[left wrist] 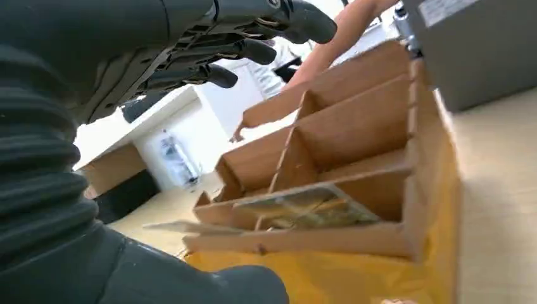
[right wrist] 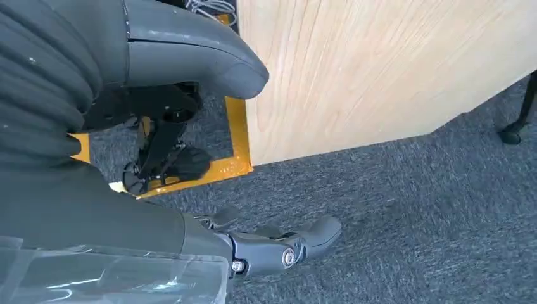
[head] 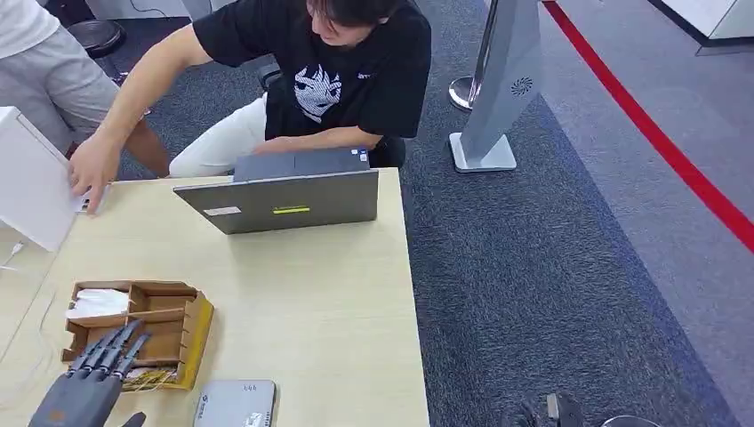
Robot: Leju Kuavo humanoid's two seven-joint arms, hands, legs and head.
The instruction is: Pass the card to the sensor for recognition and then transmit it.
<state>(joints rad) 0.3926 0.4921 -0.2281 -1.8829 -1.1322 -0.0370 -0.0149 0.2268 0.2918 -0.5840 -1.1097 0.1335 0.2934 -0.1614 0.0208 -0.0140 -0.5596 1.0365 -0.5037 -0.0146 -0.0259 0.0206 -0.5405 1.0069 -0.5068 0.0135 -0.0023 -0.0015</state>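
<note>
My left hand (head: 84, 384): it hovers over the near end of the wooden organizer (head: 191, 329), fingers (left wrist: 221, 76) stretched out straight and apart, holding nothing.
My right hand (right wrist: 190, 63): it hangs beside the table's edge, above the grey carpet (right wrist: 392, 215). My thumb and fingers are loosely spread with nothing in them.
Card (left wrist: 304, 206): a card leans tilted in the organizer's nearest compartment, just under my left fingers; I am not touching it.
Wooden organizer: a brown divided box with a yellow side, standing on the table (head: 329, 311). Its far compartment holds something white (head: 96, 303).
Sensor (head: 236, 405): a flat grey pad just beside the organizer, on its right, at the table's near edge.
Laptop (head: 284, 200): beyond the organizer, well apart from it, lid open with its back toward me.
Person (head: 347, 71): seated beyond the laptop in a black shirt, one hand (head: 92, 169) reaching to a white box (head: 31, 187) that stands beyond the organizer at the table's left edge.
Grey stand (head: 502, 80): on the carpet, far from the organizer, past the table's right side.
</note>
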